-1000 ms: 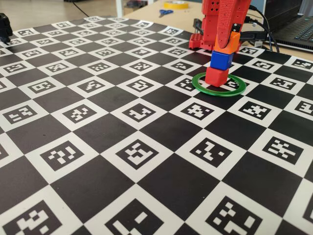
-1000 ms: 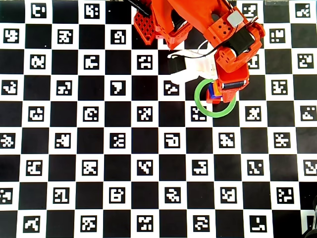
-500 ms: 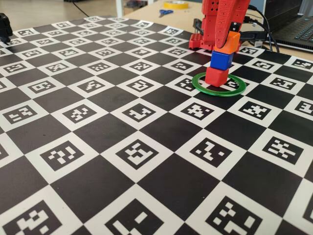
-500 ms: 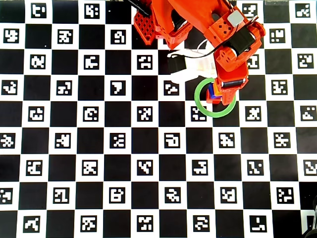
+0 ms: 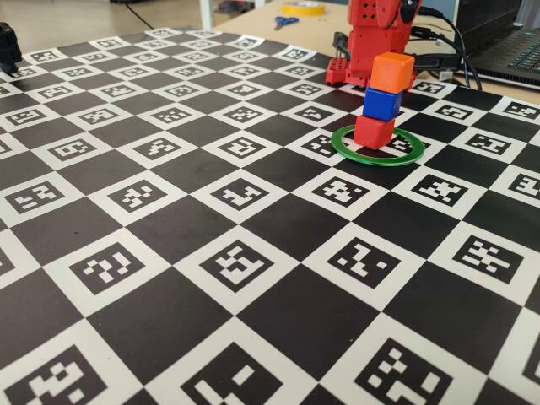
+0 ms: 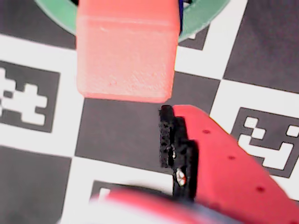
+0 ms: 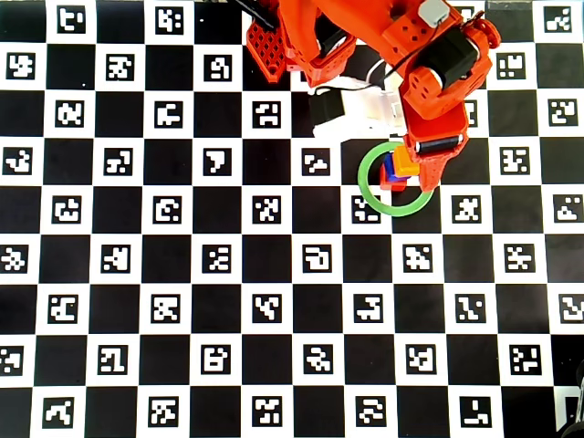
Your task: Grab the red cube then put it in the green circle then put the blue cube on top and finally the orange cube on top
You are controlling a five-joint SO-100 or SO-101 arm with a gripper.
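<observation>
Orange cube (image 5: 392,71) tops blue cube (image 5: 382,103), red cube (image 5: 374,131) in green circle (image 5: 341,143); gripper (image 7: 429,173) above, released, empty; risk: finger clipping stack, toppling it.

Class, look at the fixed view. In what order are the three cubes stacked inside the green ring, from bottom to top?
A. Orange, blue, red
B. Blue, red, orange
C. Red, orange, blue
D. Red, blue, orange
D. In the fixed view the red cube sits on the board inside the green circle, the blue cube rests on it, and the orange cube tops the stack.
</observation>
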